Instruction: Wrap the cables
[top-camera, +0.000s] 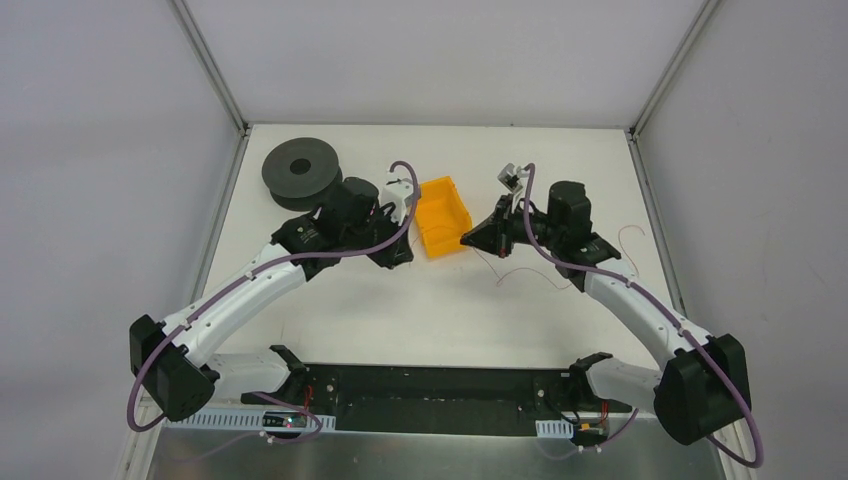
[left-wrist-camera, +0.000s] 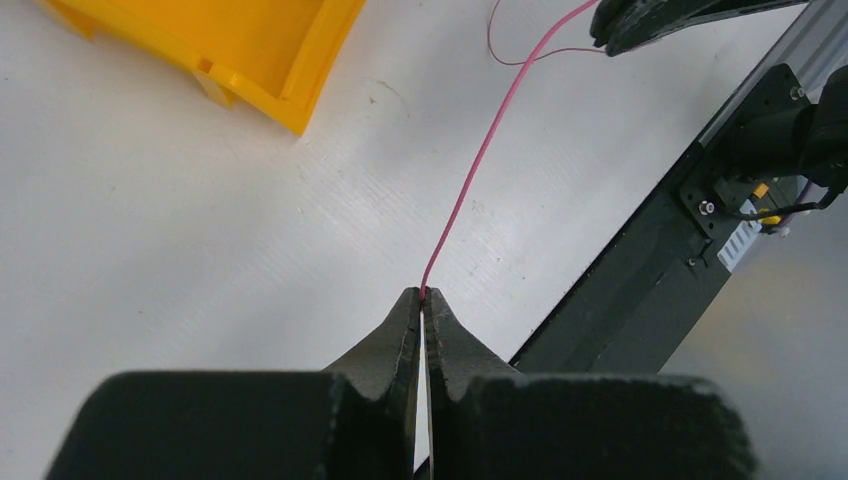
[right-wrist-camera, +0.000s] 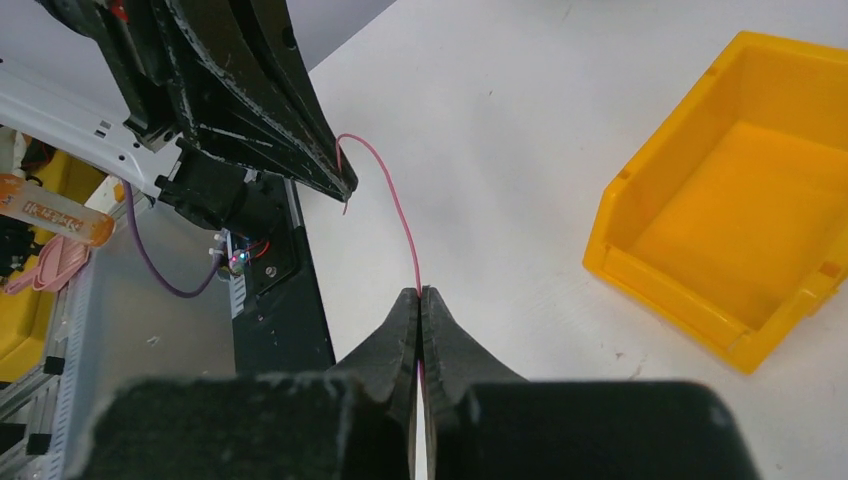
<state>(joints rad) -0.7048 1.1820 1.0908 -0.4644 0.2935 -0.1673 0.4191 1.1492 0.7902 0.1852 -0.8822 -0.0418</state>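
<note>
**Both tools grip one cable**

We see the left tool (left-wrist-camera: 423, 293) and right tool (right-wrist-camera: 420, 292) each closed tight on the thin red cable (left-wrist-camera: 480, 165), which spans between their tips over the bench (left-wrist-camera: 150, 200), near the yellow bin (right-wrist-camera: 680, 300).

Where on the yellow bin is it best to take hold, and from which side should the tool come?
Probably a side wall of the yellow bin, from above, straddling the rim. It stands upright, open-topped and empty, and its walls are thin.
</note>
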